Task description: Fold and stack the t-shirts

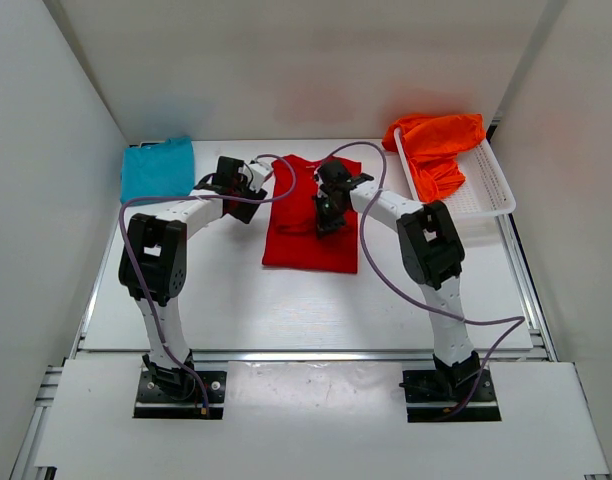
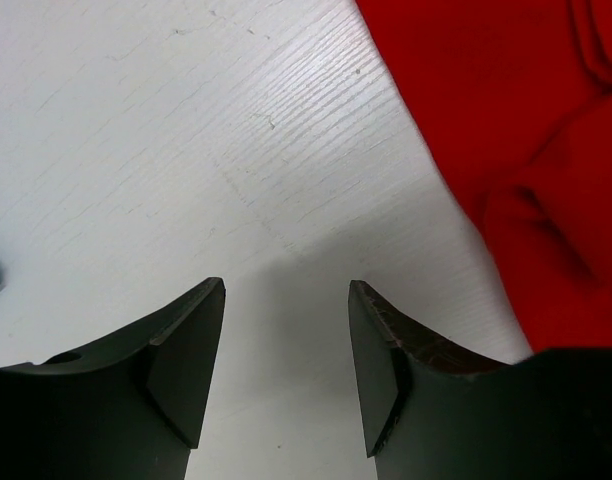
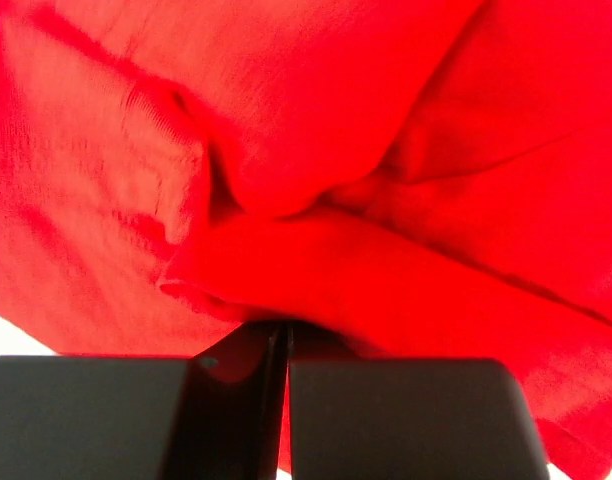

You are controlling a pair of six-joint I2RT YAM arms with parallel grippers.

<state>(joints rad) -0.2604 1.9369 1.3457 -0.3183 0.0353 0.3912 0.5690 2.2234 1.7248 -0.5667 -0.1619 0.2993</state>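
The red shirt point(image 1: 311, 240) lies with its long axis running away from the arms. The right hand point(image 3: 283, 340) is on it, closed at a fold; I cannot tell if it pinches cloth. The left hand point(image 2: 286, 300), rather wide and empty, hovers over the desk point(image 2: 136, 120) just left of the shirt.

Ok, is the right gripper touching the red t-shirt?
Touching. The right wrist view shows the right gripper, jaws shut, pinching a raised fold of the red t-shirt at its tips.

White basket point(image 1: 483, 192) (mesh) on table point(image 1: 286, 305).
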